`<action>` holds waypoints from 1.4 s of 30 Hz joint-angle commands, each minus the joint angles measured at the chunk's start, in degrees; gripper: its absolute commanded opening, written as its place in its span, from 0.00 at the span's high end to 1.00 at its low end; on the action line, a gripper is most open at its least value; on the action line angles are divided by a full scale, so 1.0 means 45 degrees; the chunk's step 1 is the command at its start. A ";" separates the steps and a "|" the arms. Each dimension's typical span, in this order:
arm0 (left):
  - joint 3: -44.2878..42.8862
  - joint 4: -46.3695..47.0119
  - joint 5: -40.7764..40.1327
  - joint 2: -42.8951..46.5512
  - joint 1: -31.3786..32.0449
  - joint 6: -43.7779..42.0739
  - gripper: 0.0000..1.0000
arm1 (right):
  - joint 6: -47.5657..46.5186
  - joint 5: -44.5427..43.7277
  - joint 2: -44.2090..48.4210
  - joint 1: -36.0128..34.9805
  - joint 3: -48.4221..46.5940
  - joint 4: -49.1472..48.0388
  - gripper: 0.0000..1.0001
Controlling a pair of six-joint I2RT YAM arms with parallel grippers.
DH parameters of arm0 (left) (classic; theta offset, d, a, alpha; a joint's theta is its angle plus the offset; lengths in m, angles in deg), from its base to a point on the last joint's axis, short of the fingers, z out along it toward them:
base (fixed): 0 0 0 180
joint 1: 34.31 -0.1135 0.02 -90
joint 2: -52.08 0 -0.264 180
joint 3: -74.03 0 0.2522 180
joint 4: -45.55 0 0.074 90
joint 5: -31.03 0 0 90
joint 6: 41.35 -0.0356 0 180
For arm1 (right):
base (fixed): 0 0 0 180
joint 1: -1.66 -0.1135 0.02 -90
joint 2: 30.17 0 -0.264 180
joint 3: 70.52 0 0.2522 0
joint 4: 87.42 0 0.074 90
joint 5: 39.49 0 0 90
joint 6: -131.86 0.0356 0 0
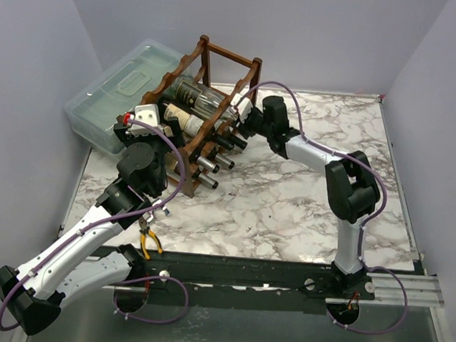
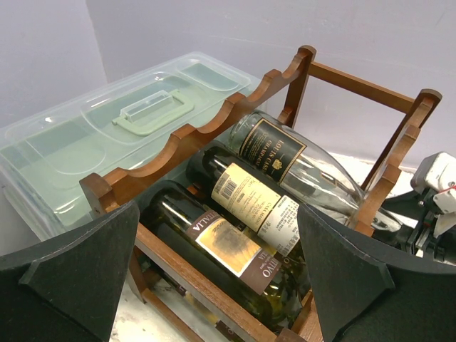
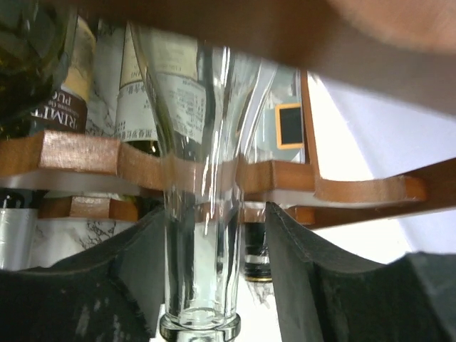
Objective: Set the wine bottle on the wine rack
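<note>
The wine rack is a dark reddish-brown wooden frame with scalloped rails at the table's back left. A clear glass wine bottle with a black label lies on its top tier, neck toward the right arm. In the right wrist view its neck rests in a rail scallop between my right gripper's fingers. The left finger touches it and a gap shows at the right finger. My left gripper is open and empty at the rack's left end, over the dark bottles. The clear bottle also shows in the left wrist view.
A translucent lidded plastic box stands behind the rack against the left wall. Several dark bottles fill the lower tiers, necks sticking out toward the table's middle. Yellow-handled pliers lie near the front edge by the left arm.
</note>
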 commanded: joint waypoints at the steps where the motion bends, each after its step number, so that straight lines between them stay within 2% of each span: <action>1: 0.0159 0.0240 -0.0084 0.0113 -0.0037 -0.0025 0.07 | 0.1215 -0.0605 0.0350 0.0045 0.1088 -0.1746 0.40; 3: 0.0163 0.0235 -0.0053 0.0103 -0.0055 -0.0025 0.07 | 0.1464 -0.0850 0.0744 0.0053 0.1511 -0.2101 0.34; 4: 0.0153 0.0223 -0.0033 0.0103 -0.0050 -0.0025 0.07 | 0.1593 -0.0912 0.0923 0.0047 0.1712 -0.2210 0.28; 5: 0.0150 0.0230 -0.0044 0.0101 -0.0061 -0.0025 0.07 | 0.1675 -0.1051 0.1152 0.0055 0.1850 -0.2283 0.20; 6: 0.0157 0.0238 -0.0041 0.0103 -0.0051 -0.0025 0.07 | 0.1792 -0.1142 0.1337 0.0055 0.2045 -0.2395 0.05; 7: 0.0148 0.0236 -0.0036 0.0102 -0.0059 -0.0023 0.07 | 0.1904 -0.1210 0.1591 0.0045 0.2209 -0.2481 0.00; 15: 0.0135 0.0252 -0.0048 0.0083 -0.0051 -0.0143 0.07 | 0.2840 -0.3135 0.4180 0.0054 0.4149 -0.2206 0.00; 18: 0.0131 0.0242 0.0053 0.0064 -0.0048 -0.0162 0.06 | 0.3669 -0.4837 0.5426 0.0050 0.4965 -0.1732 0.00; 21: 0.0167 0.0244 0.0220 0.0082 -0.0052 -0.0162 0.06 | 0.5923 -0.7023 0.6487 0.0055 0.5111 -0.0282 0.00; 27: 0.0055 0.0249 0.1168 0.0024 -0.0048 -0.0845 0.01 | 0.9716 -0.9187 0.8965 0.0045 0.5349 0.2516 0.00; 32: -0.0329 0.0049 0.2227 0.0395 -0.0037 -0.0667 0.01 | 1.0533 -0.9741 1.1403 0.0045 0.5066 0.4426 0.00; 37: -0.1198 -0.0558 0.3469 0.0899 -0.0030 -0.0720 0.01 | 1.0627 -0.8825 1.3957 0.0052 0.5220 0.4569 0.00; 42: -0.2460 -0.1671 0.3812 0.1139 -0.0043 -0.0957 0.01 | 1.1116 -0.8154 1.5655 0.0045 0.5195 0.4370 0.00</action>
